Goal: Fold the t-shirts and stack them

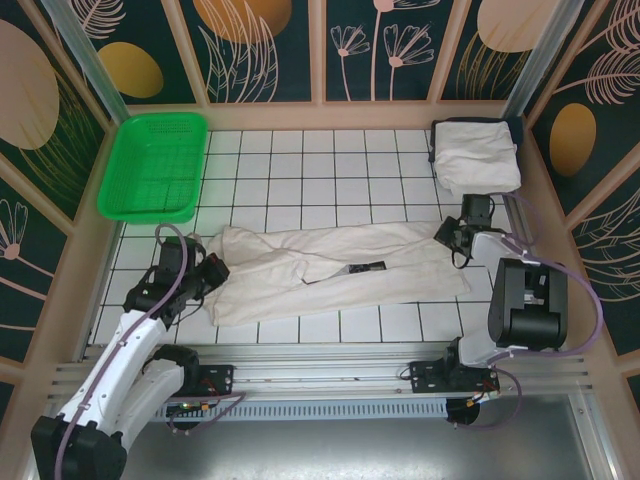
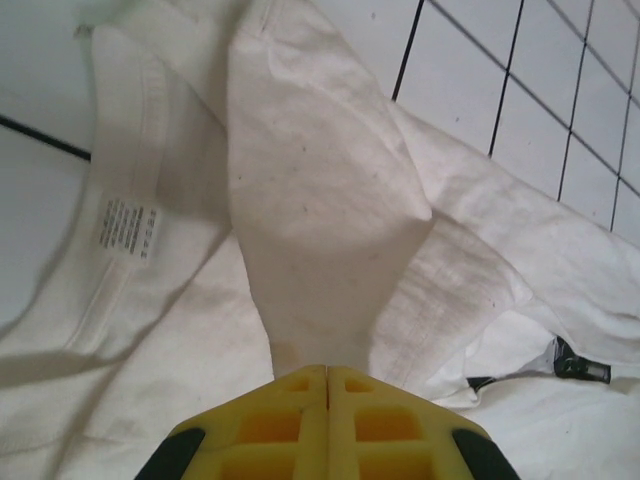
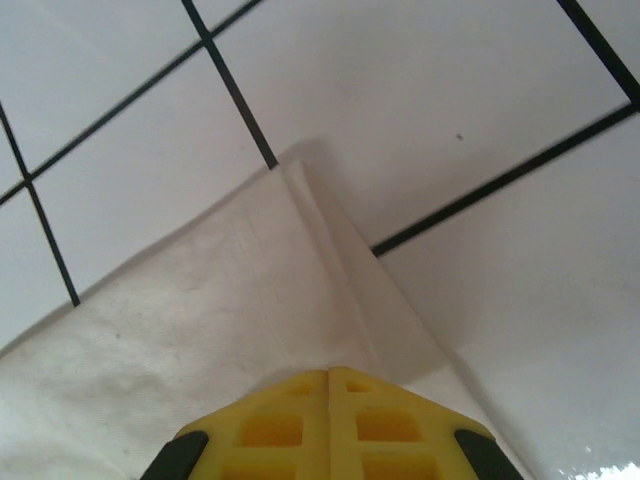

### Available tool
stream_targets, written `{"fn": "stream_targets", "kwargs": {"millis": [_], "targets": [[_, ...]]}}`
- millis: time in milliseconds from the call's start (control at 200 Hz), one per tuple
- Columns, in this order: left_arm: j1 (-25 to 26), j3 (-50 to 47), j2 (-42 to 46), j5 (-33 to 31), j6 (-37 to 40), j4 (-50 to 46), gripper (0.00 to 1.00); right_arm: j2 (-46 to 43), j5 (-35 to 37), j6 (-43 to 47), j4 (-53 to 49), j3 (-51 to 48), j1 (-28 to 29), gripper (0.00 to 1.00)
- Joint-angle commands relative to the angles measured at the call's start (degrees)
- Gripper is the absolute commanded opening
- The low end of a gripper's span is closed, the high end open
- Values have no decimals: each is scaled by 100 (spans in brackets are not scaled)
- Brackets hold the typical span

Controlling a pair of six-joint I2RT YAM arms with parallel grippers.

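1. a spread t-shirt [image 1: 340, 272] lay stretched across the middle of the tabletop [image 1: 320, 165], nearer its front edge.
2. the left hand [image 1: 212, 272] was clenched on that shirt's left end, a fold of cloth rising into its yellow fingers [image 2: 290, 420].
3. the right hand [image 1: 447, 235] was clenched on its right edge.
4. a folded t-shirt [image 1: 478, 155] sat in the far right corner, and a green basket [image 1: 155, 165] in the far left.

right pincer [image 3: 328, 374] | clamped on t-shirt [image 3: 190, 330] corner | tiled table [image 3: 450, 110] beneath
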State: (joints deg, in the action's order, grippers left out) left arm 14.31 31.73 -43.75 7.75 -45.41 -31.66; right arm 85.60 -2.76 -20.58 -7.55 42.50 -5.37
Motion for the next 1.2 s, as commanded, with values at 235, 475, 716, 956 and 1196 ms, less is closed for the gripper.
{"fn": "stream_targets", "kwargs": {"millis": [235,475,716,956,1196], "targets": [[227,-178,34,-339,-412,-375,0,-394,235,-342,-441,-191,-243,26],[240,-183,117,-414,-459,-482,0,-1030,-134,-510,-385,-283,-197,41],[247,-193,80,-458,-461,-492,0,-130,159,-532,-244,-172,221,43],[372,-98,-276,-710,-369,-560,0,1009,179,-311,-397,426,-44,17],[811,-89,-512,-730,-444,-272,0,904,-172,-342,-527,904,-153,3]]}}
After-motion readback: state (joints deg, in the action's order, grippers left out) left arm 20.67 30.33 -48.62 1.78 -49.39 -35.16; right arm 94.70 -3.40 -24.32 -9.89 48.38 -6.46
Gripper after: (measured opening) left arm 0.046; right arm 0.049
